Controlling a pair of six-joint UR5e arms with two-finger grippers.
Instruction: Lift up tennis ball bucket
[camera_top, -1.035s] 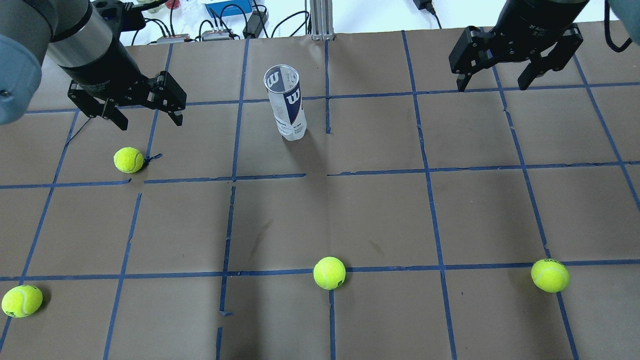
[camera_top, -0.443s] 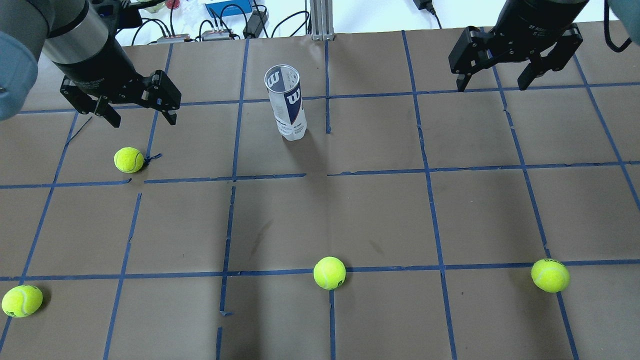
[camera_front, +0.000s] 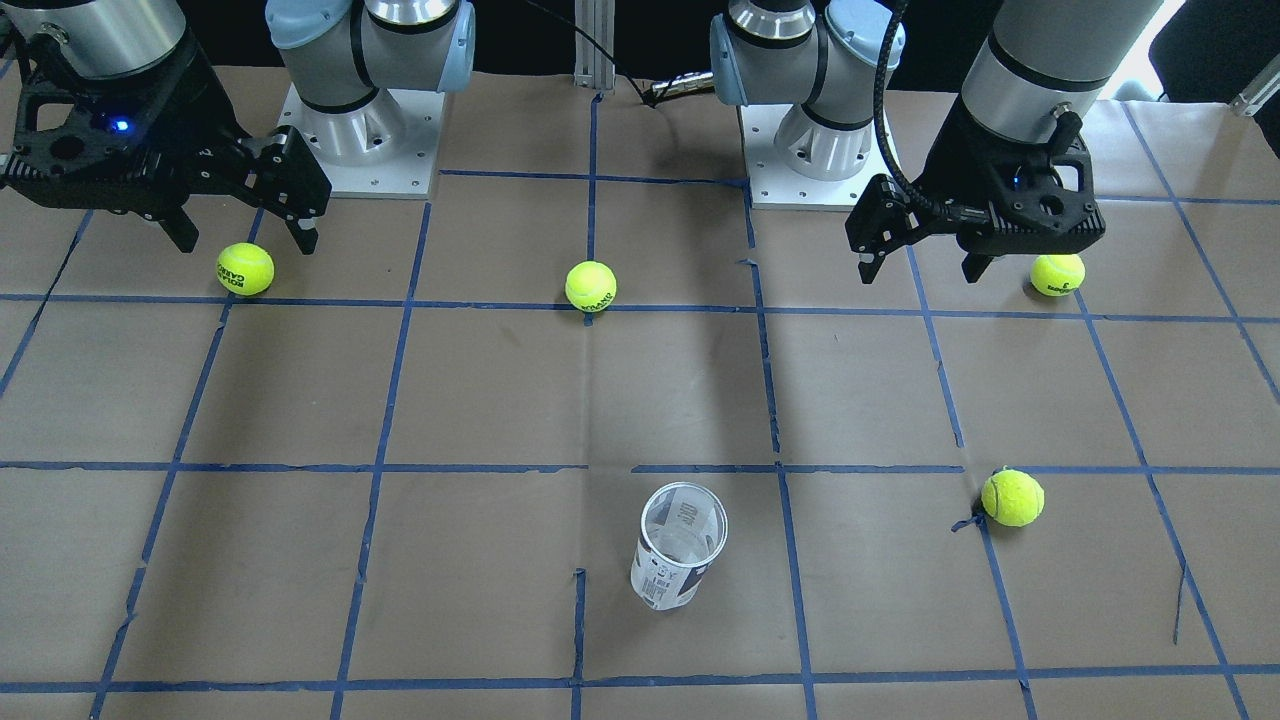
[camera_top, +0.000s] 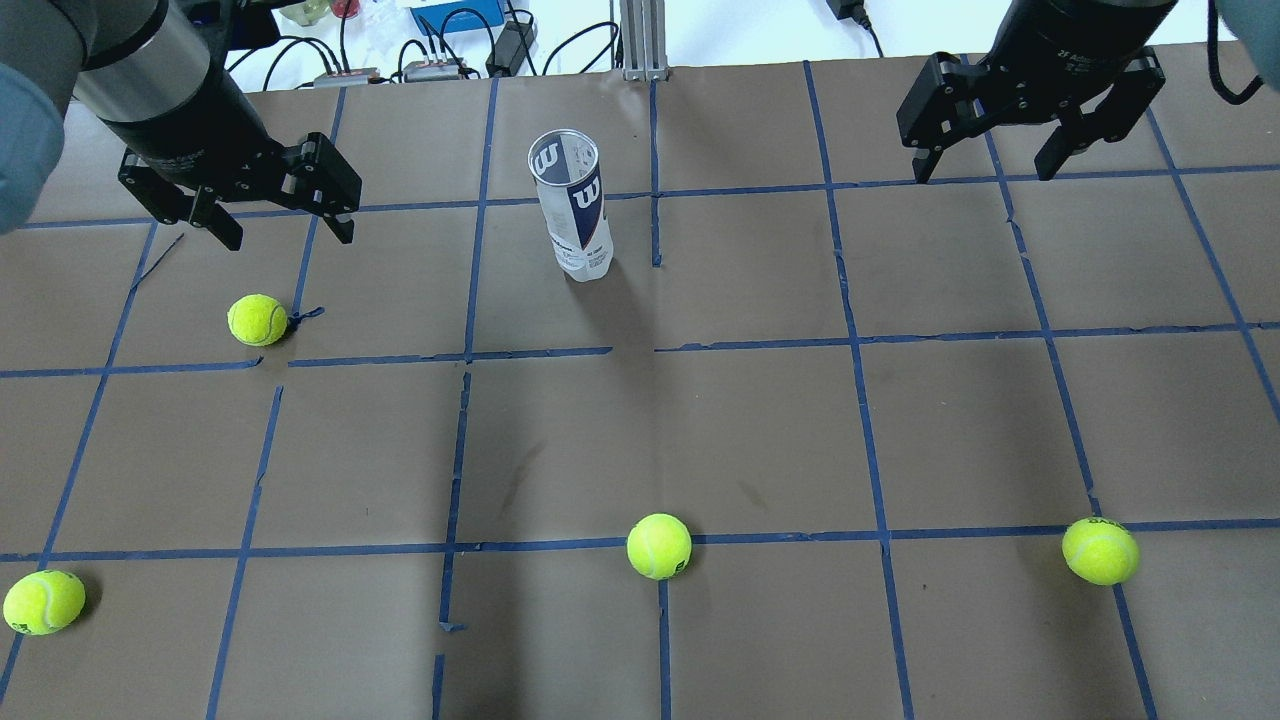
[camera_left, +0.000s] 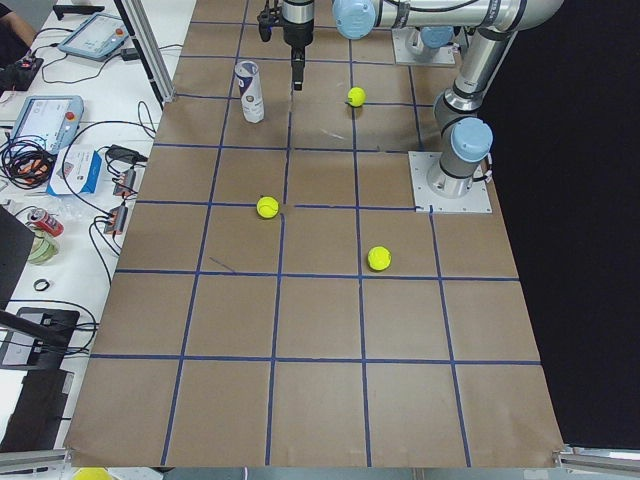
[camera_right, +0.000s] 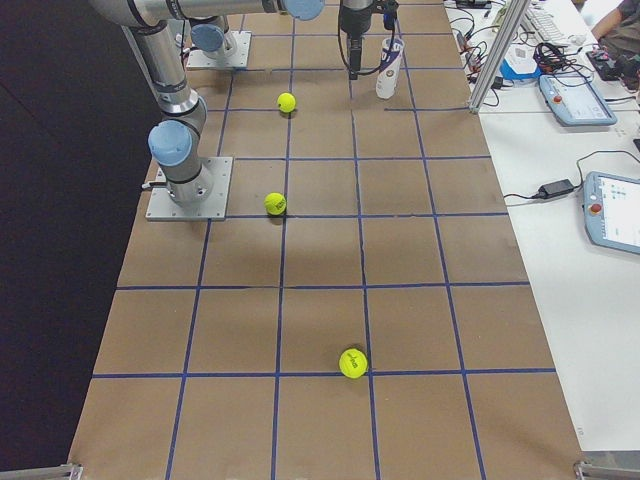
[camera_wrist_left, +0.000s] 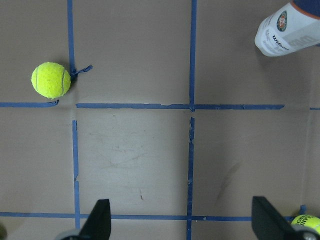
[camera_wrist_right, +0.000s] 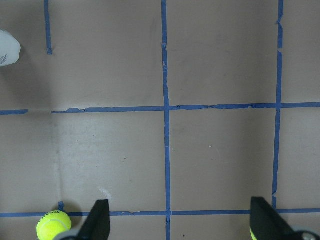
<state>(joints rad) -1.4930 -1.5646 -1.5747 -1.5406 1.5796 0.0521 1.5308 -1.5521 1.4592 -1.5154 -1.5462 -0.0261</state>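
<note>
1 tennis ball bucket (camera_top: 573, 205) stands upright at the far centre of the table (camera_top: 700, 420), among 4 tennis balls (camera_top: 257, 320). The front-facing and top views look into its open top, seemingly empty; only the left wrist view shows its round emblem (camera_wrist_left: 283, 21). Of the 2 grippers, left gripper (camera_top: 288, 238) and right gripper (camera_top: 983, 175) both hover with fingers spread wide, touching nothing.
</note>
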